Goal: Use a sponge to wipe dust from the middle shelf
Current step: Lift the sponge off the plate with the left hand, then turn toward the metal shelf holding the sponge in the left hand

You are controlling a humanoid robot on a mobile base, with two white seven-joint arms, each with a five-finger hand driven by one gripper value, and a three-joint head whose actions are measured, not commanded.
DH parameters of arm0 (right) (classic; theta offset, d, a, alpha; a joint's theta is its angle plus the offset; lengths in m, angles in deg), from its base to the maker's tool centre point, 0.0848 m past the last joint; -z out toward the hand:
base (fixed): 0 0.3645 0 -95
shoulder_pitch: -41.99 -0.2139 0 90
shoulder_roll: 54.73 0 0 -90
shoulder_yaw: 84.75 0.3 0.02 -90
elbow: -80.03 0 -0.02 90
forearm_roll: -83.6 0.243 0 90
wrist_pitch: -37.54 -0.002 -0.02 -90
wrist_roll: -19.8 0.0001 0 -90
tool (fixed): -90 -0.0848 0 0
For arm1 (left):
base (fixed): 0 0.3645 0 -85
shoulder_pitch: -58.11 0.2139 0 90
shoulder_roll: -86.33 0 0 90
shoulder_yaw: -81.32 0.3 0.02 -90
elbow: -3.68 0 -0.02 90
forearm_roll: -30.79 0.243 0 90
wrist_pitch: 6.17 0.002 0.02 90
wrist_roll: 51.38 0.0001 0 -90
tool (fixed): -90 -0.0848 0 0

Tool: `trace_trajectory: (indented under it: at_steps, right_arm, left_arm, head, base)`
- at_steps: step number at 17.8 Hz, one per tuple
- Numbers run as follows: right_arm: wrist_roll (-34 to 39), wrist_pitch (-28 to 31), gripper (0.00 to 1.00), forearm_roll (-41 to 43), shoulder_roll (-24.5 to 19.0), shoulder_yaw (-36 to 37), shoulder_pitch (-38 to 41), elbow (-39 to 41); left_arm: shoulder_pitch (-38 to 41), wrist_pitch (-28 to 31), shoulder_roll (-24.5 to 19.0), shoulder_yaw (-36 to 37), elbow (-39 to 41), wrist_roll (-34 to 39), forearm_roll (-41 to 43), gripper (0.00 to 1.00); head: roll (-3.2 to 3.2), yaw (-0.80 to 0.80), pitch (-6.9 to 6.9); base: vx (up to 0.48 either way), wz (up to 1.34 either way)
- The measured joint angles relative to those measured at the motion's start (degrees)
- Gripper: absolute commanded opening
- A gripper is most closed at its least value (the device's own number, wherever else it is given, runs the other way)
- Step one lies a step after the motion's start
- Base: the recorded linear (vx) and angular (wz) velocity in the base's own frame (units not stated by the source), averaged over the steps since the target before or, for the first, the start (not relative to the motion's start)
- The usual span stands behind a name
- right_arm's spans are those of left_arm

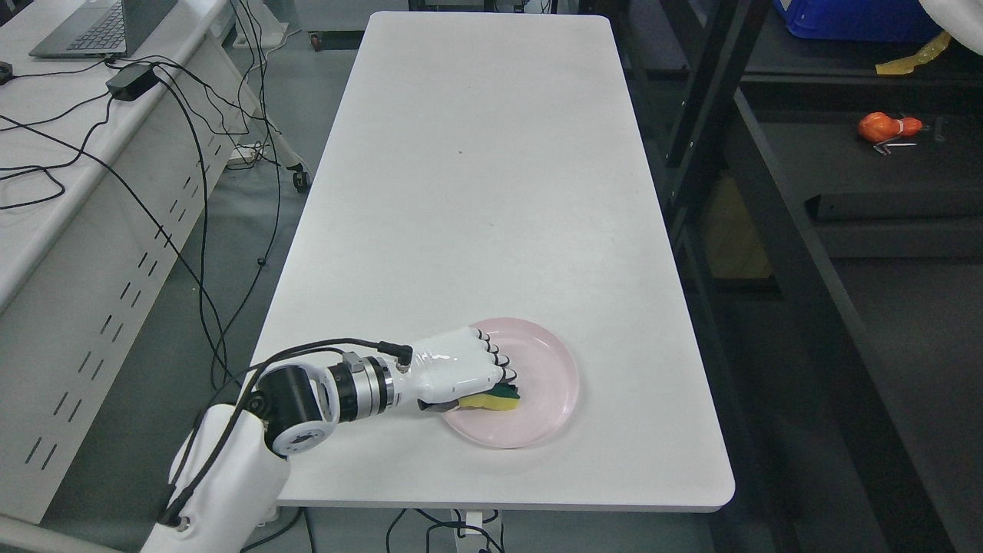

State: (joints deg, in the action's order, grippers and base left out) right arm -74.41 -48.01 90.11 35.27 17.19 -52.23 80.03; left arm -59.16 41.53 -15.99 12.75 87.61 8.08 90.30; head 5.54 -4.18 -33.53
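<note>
A yellow and green sponge (501, 399) lies on a pink plate (549, 384) near the front edge of the white table (476, 192). My left hand (480, 378) reaches in from the lower left, lies over the plate and has its fingers curled around the sponge, which sticks out below the fingers. The black shelf unit (806, 230) stands to the right of the table. My right arm is out of view.
A second white desk (69, 177) with a laptop (100, 27), a power adapter and loose black cables stands at the left. On the shelf unit lie an orange object (887, 127), a blue bin (852, 19) and yellow tape.
</note>
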Motion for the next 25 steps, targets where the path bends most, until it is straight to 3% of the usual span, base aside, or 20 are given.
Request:
trace_trajectory:
  at_steps: [2,7,11,17,25]
  right_arm:
    - [0.0,0.0,1.0,0.0,0.0,0.0,0.0,0.0]
    - [0.0,0.0,1.0,0.0,0.0,0.0,0.0,0.0]
    - [0.0,0.0,1.0,0.0,0.0,0.0,0.0,0.0]
    - [0.0,0.2,1.0,0.0,0.0,0.0,0.0,0.0]
    - [0.0,0.0,1.0,0.0,0.0,0.0,0.0,0.0]
  left_arm:
    - [1.6,-0.4,0.1,-1.8,-0.1,-0.3,-4.8,0.0]
    - [3.3,-0.7,0.5,-7.2,-0.3,-0.7,-20.5,0.0]
    - [2.9,3.0,2.9,-12.6,-0.3,0.8,-35.3,0.05]
    - [3.6,12.8,7.2,-19.6,-0.1,14.9,-54.9,0.06]
    - [8.6,19.9,10.2,-21.1,2.0,21.4,-72.3,0.04]
  head:
    - [0.0,0.0,0.0]
    - [0.0,0.0,0.0]
    - [0.0,0.0,0.0]
    - [0.0,0.0,0.0]
    - [0.0,0.0,0.0]
  base:
    - [0.0,0.0]
    - [0.0,0.0]
    - [0.0,0.0]
    - [0.0,0.0]
    - [0.0,0.0]
